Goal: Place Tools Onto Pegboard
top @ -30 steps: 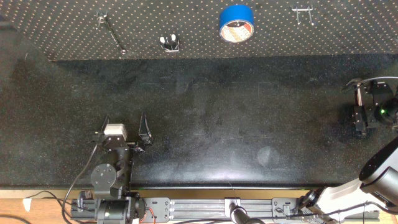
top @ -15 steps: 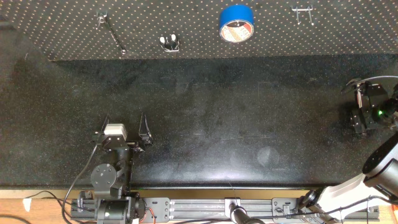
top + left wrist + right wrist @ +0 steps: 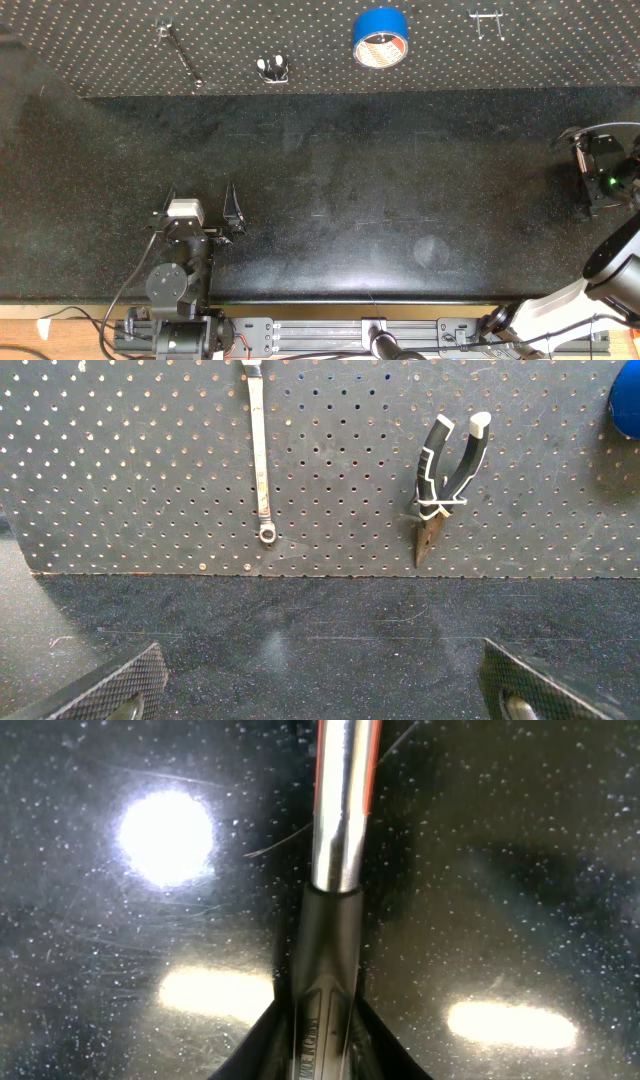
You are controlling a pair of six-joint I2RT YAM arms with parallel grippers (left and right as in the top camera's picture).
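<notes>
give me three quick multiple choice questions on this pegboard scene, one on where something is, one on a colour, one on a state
1. In the top view, where do the pliers hang on the pegboard?
A. between the wrench and the tape roll
B. right of the tape roll
C. left of the wrench

2. What colour is the tape roll?
A. red
B. blue
C. yellow

3. How is the left gripper?
A. shut on the wrench
B. shut on the pliers
C. open, holding nothing

Answers: 1 A, the wrench hangs on one side and the tape on the other. 2 B, its outer band is blue. 3 C, its fingers stand wide apart over the table.
</notes>
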